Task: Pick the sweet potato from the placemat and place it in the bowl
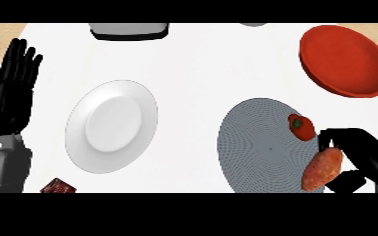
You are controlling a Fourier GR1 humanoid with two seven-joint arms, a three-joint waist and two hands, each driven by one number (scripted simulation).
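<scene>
Right hand (353, 150) at lower right, fingers curled round sweet potato (322, 169). Sweet potato tilted over lower right edge of placemat (258, 145); lifted or resting, cannot tell. Red pepper (300, 126) on placemat just above. Red bowl (341, 60) upper right, well apart. Left hand (16, 90) at left edge, fingers straight, pointing up

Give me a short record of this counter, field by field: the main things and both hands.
placemat: grey, round, lower right
bowl: red, upper right
sweet potato: at the placemat's right edge, outside the bowl
right hand: curled round the sweet potato
left hand: open, resting at the left edge, fingers up
red pepper: on the placemat, above the sweet potato
plate: white, left of the placemat
</scene>
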